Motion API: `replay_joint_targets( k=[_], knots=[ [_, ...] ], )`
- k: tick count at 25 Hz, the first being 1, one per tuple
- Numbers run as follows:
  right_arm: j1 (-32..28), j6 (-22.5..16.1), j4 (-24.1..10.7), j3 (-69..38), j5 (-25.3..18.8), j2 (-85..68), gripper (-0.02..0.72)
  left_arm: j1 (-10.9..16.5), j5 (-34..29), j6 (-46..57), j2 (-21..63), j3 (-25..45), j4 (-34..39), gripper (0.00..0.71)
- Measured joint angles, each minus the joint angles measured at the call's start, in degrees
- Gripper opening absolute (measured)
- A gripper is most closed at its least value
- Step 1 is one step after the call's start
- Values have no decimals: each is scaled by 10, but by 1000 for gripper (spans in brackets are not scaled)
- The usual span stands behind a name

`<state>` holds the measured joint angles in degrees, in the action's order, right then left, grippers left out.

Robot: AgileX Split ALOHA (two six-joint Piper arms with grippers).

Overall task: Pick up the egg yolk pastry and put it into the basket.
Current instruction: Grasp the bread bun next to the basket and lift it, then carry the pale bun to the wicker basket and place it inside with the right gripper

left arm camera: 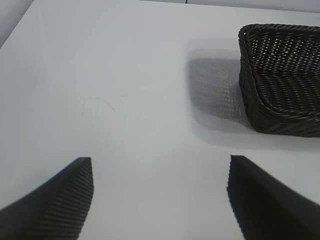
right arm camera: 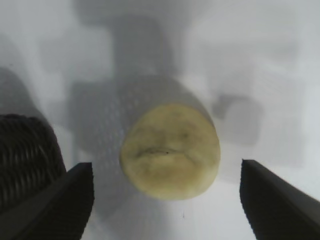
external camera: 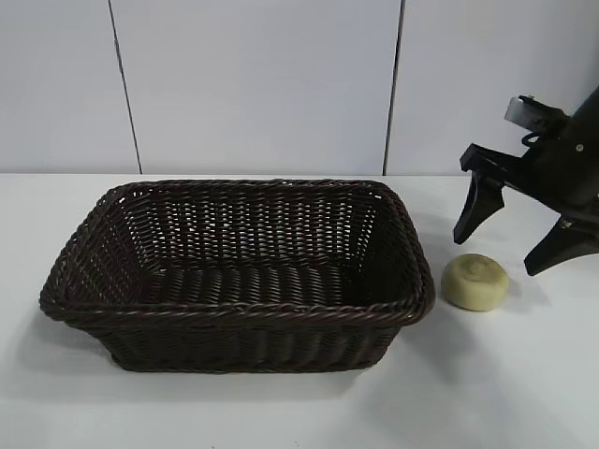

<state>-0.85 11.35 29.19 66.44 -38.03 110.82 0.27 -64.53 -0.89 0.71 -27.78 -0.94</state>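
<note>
**Right pincer wide open above pastry; basket empty**

Basket (external camera: 239,309) sits nearest the exterior camera: large, rectangular, dark brown wicker, braided rim, sloping sides, long axis running across the view, mouth facing up. Nothing inside it.

Egg yolk pastry (external camera: 475,281) lies flat on the white table (external camera: 524,393), just beside the basket's right end, not touching it. Small round puck, pale yellow-cream, faint circular mark on its upward face; being round, it shows no long axis.

Right pincer (external camera: 519,238) hangs above and behind the pastry, tilted downward, jaws spread wide, holding nothing. In the right wrist view the pastry (right arm camera: 170,151) lies between the two fingertips (right arm camera: 65,200).

Left pincer (left arm camera: 160,195) is wide open too, empty, over bare table, well apart from the basket (left arm camera: 280,80).
</note>
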Motion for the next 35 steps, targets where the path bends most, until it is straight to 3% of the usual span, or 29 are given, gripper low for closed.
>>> replay_joint_targets(
  k=[8,10,16,18,24,35],
  knots=[
    [0,3,13,0,18,31,550,0,0,0,0,0,0,541],
    [0,3,15,0,21,31,489,0,0,0,0,0,0,541],
    [0,3,15,1,26,31,143,0,0,0,0,0,0,541],
    [0,4,16,1,26,31,76,0,0,0,0,0,0,541],
    [0,10,17,3,10,18,34,0,0,0,0,0,0,541],
    [0,20,11,3,-67,-151,33,0,0,0,0,0,0,541]
  ],
)
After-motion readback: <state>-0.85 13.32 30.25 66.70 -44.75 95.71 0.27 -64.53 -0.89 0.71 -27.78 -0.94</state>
